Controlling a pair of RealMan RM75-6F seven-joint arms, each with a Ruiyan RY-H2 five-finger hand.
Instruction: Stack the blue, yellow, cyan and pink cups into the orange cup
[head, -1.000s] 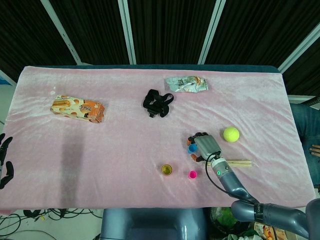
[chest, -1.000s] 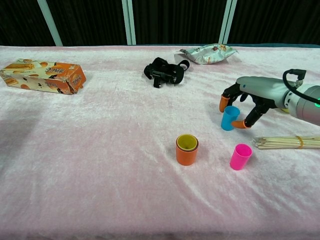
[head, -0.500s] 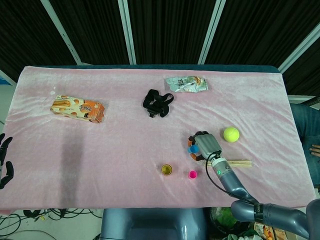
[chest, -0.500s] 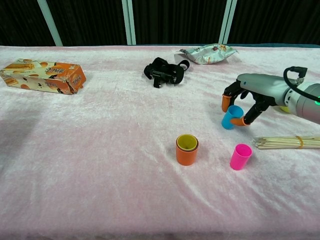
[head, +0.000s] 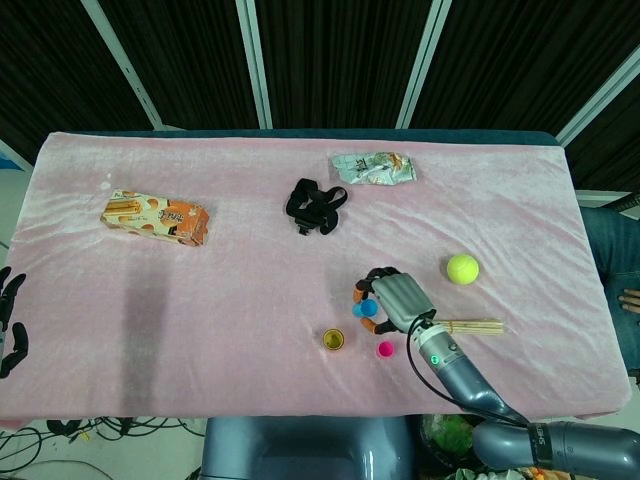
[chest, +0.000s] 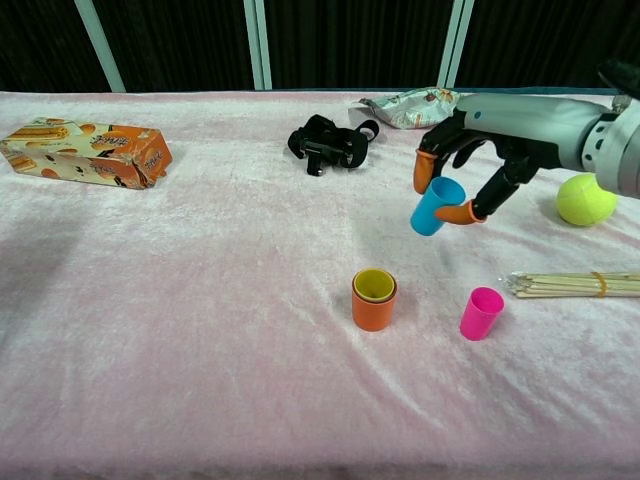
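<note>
A pink cloth (chest: 200, 380) with a soft, velvety nap and faint creases covers the whole table. The cyan cup (chest: 436, 205), pink cup (chest: 480, 313), orange cup (chest: 373, 309) and the yellow cup (chest: 375, 284) nested in it look like smooth matt plastic. The right hand (chest: 480, 150) has a grey, slightly glossy shell with orange fingertips (chest: 423, 172). At right, a fuzzy yellow-green ball (chest: 585, 199) and pale wooden sticks (chest: 575, 285). At top, a shiny crinkled foil packet (chest: 410, 107); at upper left, a printed cardboard box (chest: 85, 153).
</note>
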